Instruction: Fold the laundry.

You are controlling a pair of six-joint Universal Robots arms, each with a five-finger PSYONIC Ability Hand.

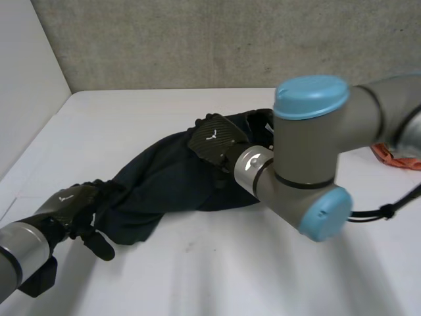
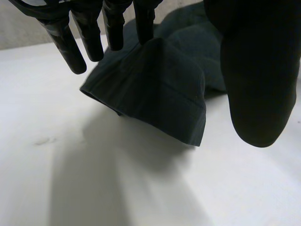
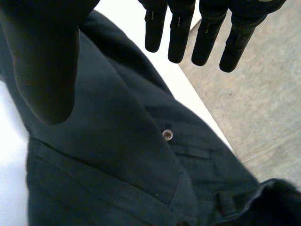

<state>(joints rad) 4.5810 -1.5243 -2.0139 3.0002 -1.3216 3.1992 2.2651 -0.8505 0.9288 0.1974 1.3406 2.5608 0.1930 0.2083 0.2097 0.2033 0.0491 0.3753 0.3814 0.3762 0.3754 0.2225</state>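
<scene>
Dark navy trousers (image 1: 164, 184) lie slantwise across the white table (image 1: 230, 276). My left hand (image 1: 72, 204) is at the near end of the trouser leg, open with straight fingers. In the left wrist view the leg's hem (image 2: 164, 89) rises in a peak up to the fingertips (image 2: 143, 26), with the thumb (image 2: 258, 70) off to the side. My right hand (image 1: 214, 139) hovers open over the waist end. Its fingers (image 3: 178, 33) and thumb (image 3: 42, 61) spread above the cloth (image 3: 117, 155), near a small button (image 3: 167, 134).
My right arm's wrist (image 1: 309, 151) hangs over the trousers' far end and hides part of it. An orange-red item (image 1: 395, 158) lies at the table's right side. A grey wall (image 1: 197, 39) closes the back, and a white wall (image 1: 26, 85) the left.
</scene>
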